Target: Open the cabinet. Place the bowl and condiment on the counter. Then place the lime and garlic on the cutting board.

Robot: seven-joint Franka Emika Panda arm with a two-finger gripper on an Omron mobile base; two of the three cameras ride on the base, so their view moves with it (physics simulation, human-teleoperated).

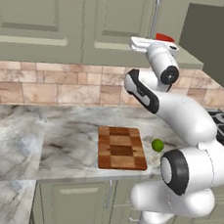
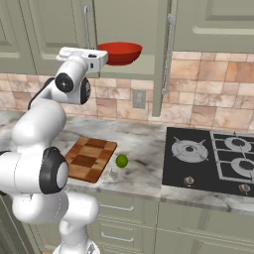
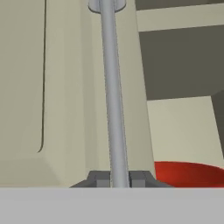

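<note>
Gripper (image 3: pixel 113 178) has its tips pinched on the silver bar handle (image 3: pixel 111 87) of the left cabinet door (image 3: pixel 65 87), so I'm mid-opening. Red bowl (image 2: pixel 119 52) sits on the shelf just right; next I'd swing this door wide.

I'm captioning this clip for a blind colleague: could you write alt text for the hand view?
The gripper has its two dark fingertips closed on the cabinet's vertical silver bar handle, which runs up the sage-green door's edge. To the right, the cabinet stands open, with the red bowl on its pale shelf.
</note>
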